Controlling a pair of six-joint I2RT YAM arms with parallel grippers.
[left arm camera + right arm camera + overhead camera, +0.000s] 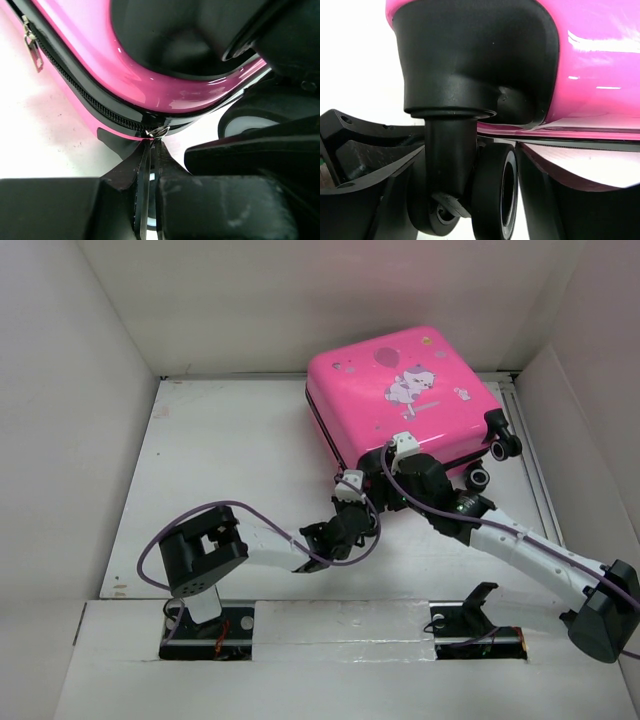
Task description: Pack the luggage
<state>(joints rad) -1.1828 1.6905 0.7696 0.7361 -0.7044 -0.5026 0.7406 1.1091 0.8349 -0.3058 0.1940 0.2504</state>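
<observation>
The hot-pink luggage [400, 390] lies flat and closed at the back right of the table, cartoon print facing up. My left gripper [352, 498] is at its near corner. In the left wrist view that gripper [152, 142] is shut, its tips pinching the small metal zipper pull [158, 131] on the black zipper [75, 85] of the luggage [150, 85]. My right gripper [392, 468] is beside it at the same edge. In the right wrist view it [472, 150] straddles a black caster wheel [492, 195] under the pink shell [600, 60], its fingers [545, 200] closing in from both sides.
Two more wheels [505, 447] stick out on the luggage's right side, near the right wall [590, 440]. A second zipper pull [31, 42] hangs further along the zipper. White walls box in the table [230, 460] on three sides.
</observation>
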